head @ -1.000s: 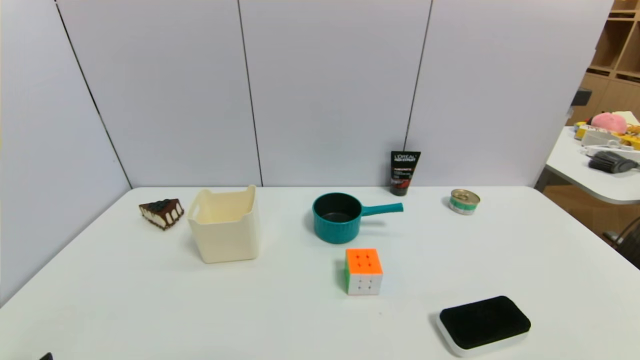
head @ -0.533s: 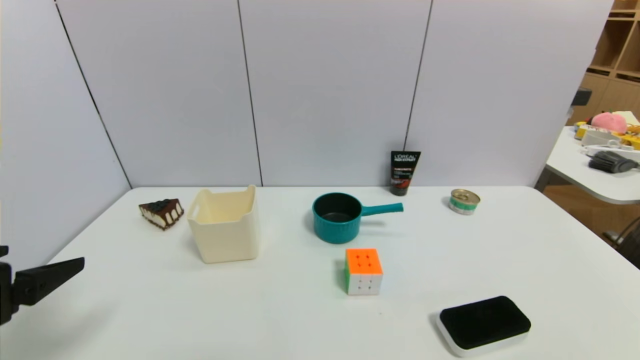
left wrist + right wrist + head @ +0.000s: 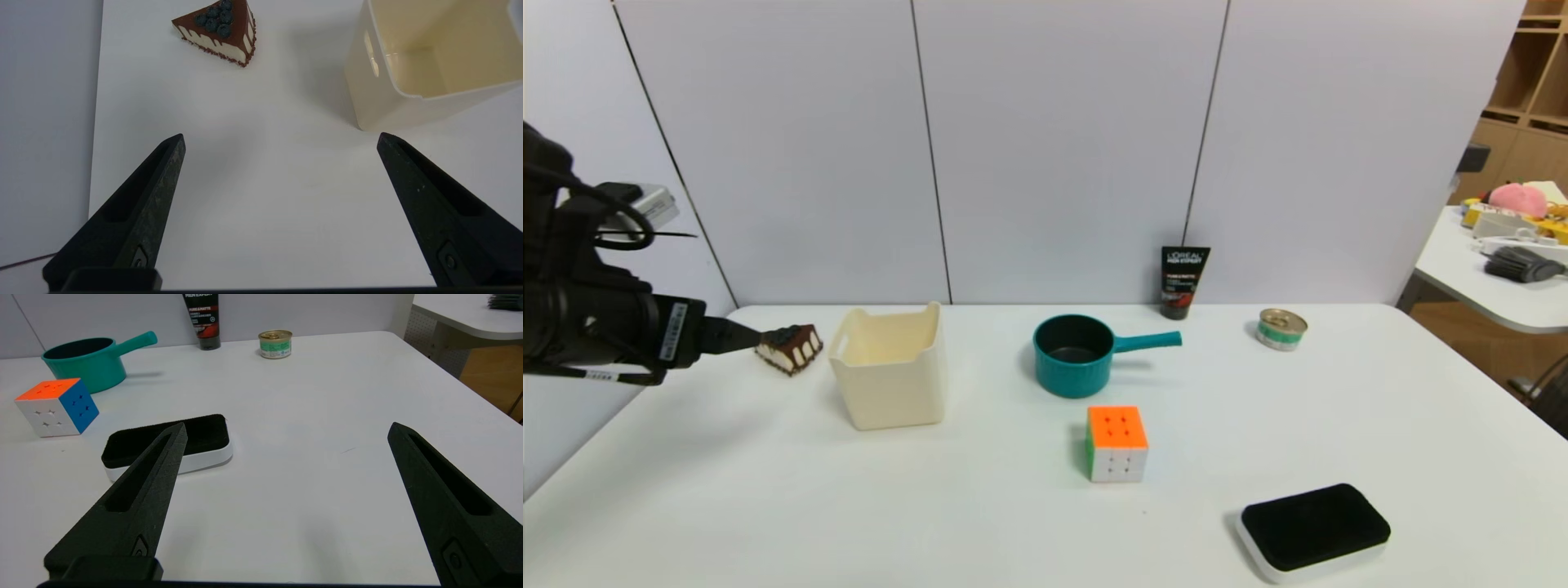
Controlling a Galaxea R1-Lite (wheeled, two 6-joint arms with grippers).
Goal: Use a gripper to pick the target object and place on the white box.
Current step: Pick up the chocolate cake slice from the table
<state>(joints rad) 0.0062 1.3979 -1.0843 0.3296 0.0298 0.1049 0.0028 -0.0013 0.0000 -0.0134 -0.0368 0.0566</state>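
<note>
The left tool (image 3: 280, 139) hangs over the left side of the white table (image 3: 980, 506), its two black fingers (image 3: 139, 204) spread wide with nothing between them. In the head view the left tool (image 3: 737, 336) reaches in from the left edge, and its tip appears right at the near-left edge of the cake slice (image 3: 789, 346); from that angle I cannot tell whether it touches. The left wrist view shows bare table between the fingers and the cake slice (image 3: 220, 32), so the tool looks to be short of it and above the surface.

The cake slice sits flat on the table at the far left, dark chocolate top with berries facing up, cream sides showing the drips. Just beside it, toward the middle of the table, stands the white box (image 3: 890, 371), upright and open at the top, apart from the slice by a narrow gap.

The right tool (image 3: 286, 430) is low over the near right of the table, fingers spread wide and holding nothing, with a black-topped pad (image 3: 167, 443) lying on the table near it.

A teal saucepan (image 3: 1078, 355) stands mid-table with an orange-topped puzzle cube (image 3: 1116, 443) in front of it.
</note>
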